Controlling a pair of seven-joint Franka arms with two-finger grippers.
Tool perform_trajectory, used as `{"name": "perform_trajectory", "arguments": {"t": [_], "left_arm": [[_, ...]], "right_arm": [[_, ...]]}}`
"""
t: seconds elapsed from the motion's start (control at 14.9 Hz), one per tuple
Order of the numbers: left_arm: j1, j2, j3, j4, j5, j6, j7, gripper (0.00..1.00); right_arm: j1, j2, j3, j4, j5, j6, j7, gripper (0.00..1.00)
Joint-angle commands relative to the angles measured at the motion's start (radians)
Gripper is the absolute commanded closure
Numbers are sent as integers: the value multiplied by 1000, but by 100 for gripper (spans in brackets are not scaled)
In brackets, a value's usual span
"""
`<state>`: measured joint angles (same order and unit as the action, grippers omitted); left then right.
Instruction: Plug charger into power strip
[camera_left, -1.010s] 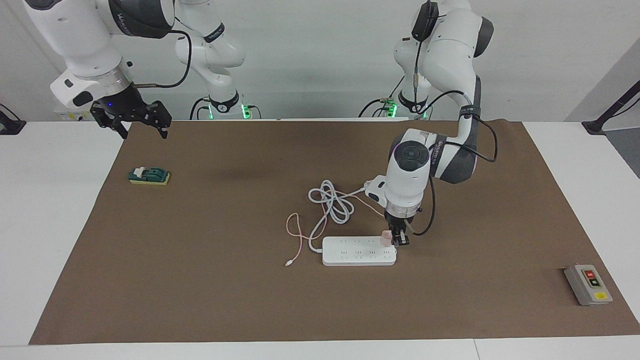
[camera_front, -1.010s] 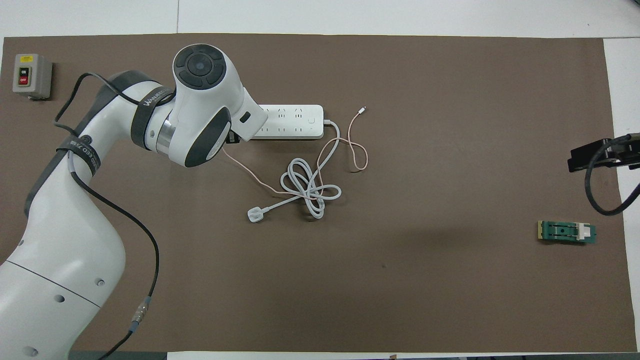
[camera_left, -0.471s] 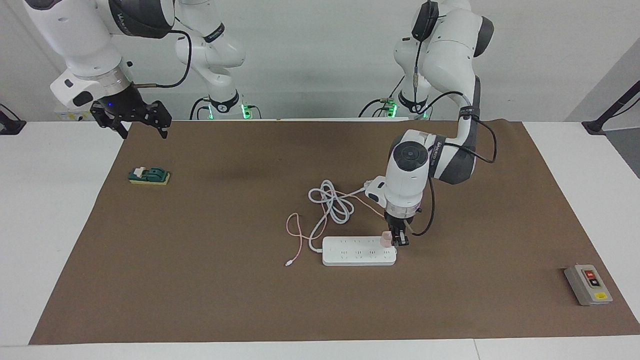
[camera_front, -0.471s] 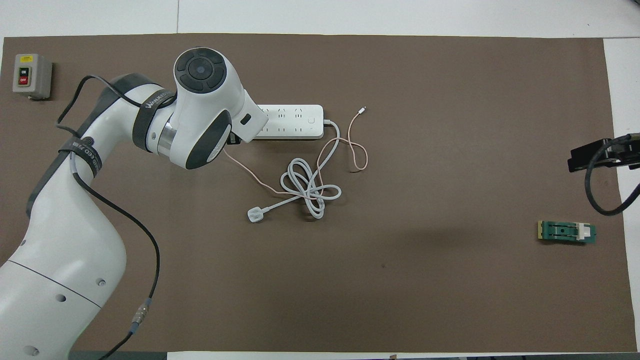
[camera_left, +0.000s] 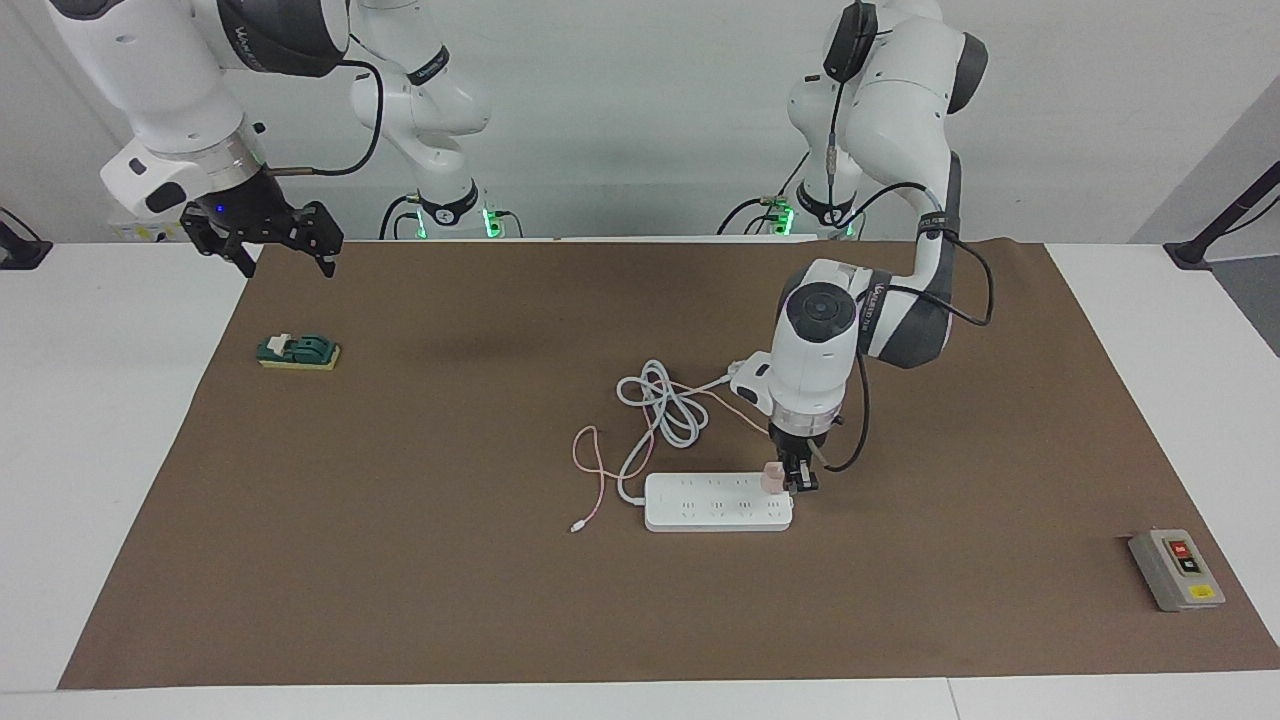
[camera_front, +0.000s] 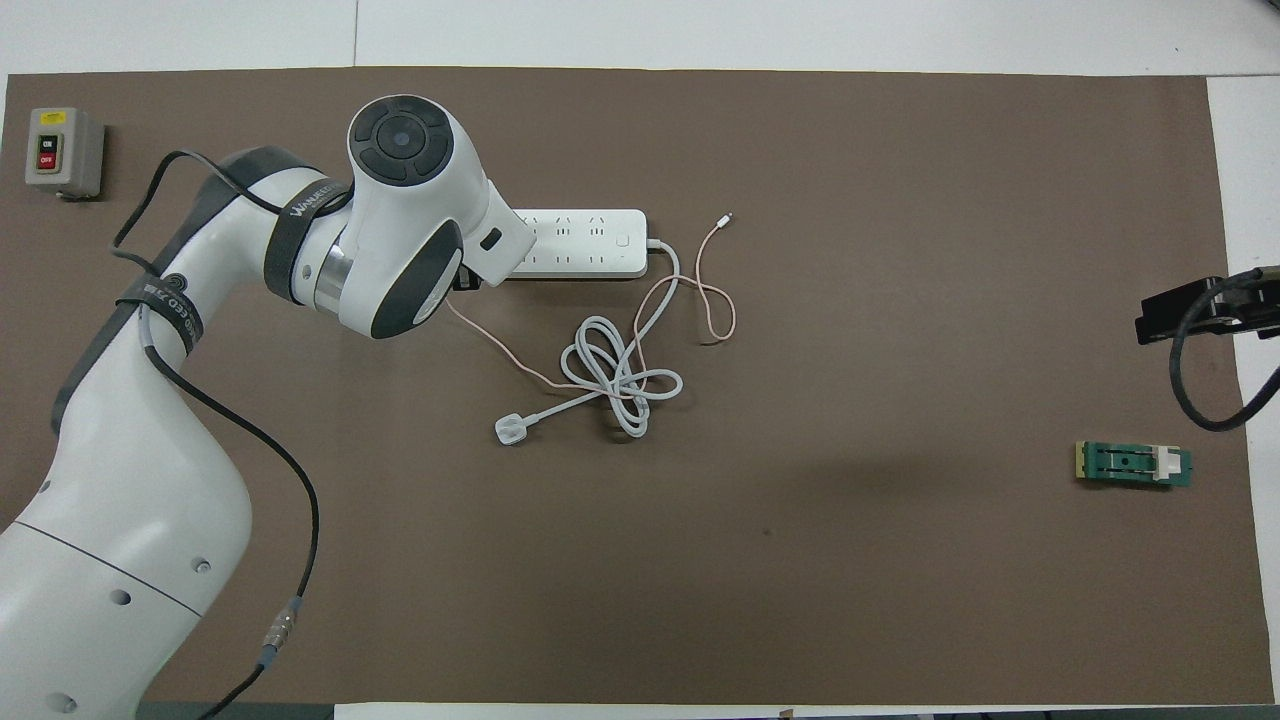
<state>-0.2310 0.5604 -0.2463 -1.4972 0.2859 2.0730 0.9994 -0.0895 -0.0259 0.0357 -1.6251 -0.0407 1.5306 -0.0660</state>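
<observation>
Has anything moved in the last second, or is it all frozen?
Hardly anything. The left gripper remains shut on the pink charger at the power strip's end; its arm only shifted slightly. The right gripper stays open, waiting in the air. Cables, green block and button box lie unchanged.

The left arm reached out from its base, its upper links rising and then folding down so that the forearm ran low over the brown mat and the wrist pointed straight down. The left gripper (camera_left: 794, 481) hung vertically at the end of it, low over the worktop, its fingers closed on the pink charger; in the overhead view the wrist housing hid it. The right arm waited, held high at its own end of the worktop, its wrist tilted down and inward. The right gripper (camera_left: 287, 258) hung in the air over the mat's edge, its black fingers (camera_left: 326, 262) spread wide apart with nothing between them.
</observation>
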Motion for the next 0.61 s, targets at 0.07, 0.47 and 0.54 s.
{"name": "perform_trajectory", "arguments": {"t": [0.07,0.47,0.54], "left_arm": [[-1,-17,2,-41,3,-25,-13,100],[-7,-19,2,-51,-28,-10,-39,100],[-8,-19,2,-51,-45,-10,-39,100]], "right_arm": [[-15,-20,7,-21,-2,14,-18,0],[-15,-22,7,-21,-2,16,-18,0],[-15,-22,7,-21,-2,14,-18,0]]}}
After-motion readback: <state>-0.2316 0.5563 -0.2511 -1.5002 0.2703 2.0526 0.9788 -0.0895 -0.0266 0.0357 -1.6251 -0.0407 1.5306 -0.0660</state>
